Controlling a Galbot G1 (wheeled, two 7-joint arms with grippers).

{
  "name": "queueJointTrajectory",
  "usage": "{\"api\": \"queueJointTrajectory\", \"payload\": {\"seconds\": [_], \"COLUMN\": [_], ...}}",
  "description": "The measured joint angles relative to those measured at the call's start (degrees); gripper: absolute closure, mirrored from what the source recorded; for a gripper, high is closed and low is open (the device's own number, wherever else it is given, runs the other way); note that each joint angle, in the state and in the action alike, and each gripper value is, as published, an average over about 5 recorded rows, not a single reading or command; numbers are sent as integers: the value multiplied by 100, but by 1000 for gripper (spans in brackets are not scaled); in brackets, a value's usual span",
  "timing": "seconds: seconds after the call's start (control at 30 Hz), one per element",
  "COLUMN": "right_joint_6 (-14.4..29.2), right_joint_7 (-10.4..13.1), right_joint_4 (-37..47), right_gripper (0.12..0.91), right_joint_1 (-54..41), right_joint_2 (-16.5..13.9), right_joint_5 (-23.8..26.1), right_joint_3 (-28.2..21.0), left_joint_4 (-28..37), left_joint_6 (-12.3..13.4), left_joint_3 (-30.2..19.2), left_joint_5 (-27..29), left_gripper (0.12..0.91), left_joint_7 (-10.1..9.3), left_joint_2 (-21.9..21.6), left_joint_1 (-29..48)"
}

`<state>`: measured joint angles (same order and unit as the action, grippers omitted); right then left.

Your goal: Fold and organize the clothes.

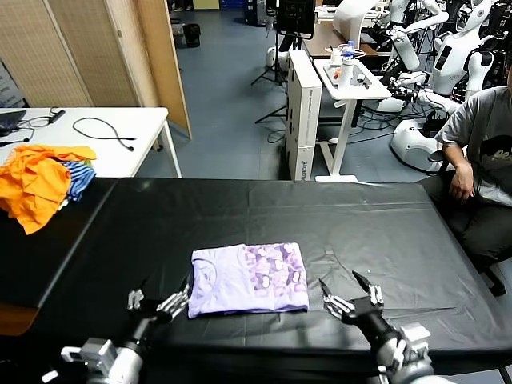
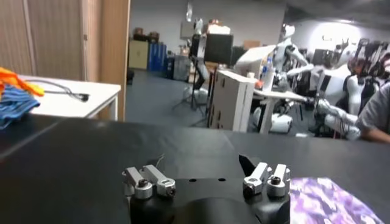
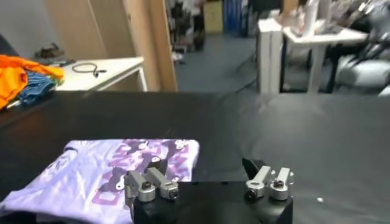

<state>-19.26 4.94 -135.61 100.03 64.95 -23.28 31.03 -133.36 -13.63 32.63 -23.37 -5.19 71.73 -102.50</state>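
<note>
The pale lavender T-shirt lies folded into a flat rectangle on the black table, its purple-and-white print facing up on its right half. My left gripper is open and empty, just off the shirt's front left corner. My right gripper is open and empty, a little right of the shirt's front right corner. The shirt shows at the edge of the left wrist view and spreads beyond the open jaws in the right wrist view.
An orange and blue-striped pile of garments lies at the table's far left edge. A white table with cables stands behind it. A seated person is at the far right. A white desk stands beyond the table.
</note>
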Motion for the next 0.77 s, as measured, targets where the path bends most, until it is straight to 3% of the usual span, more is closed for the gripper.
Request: {"api": "queueJointTrajectory", "payload": {"seconds": [0.33,0.77], "right_joint_6": [1177,1483], "right_joint_7": [116,384], "right_joint_4": [-168,-296], "right_gripper": [118,118], "right_joint_1": [1119,1605], "right_joint_2": [441,638], "right_joint_5": [648,892], "right_joint_3": [242,252], "left_joint_4": [-232,-305], "left_joint_6": [-17,-59], "left_joint_3": [143,197], "left_joint_5": [-27,44], "left_gripper": [123,123], "left_joint_7": [-17,7], "left_joint_2": [10,-50], "left_joint_1": [-500,-661]}}
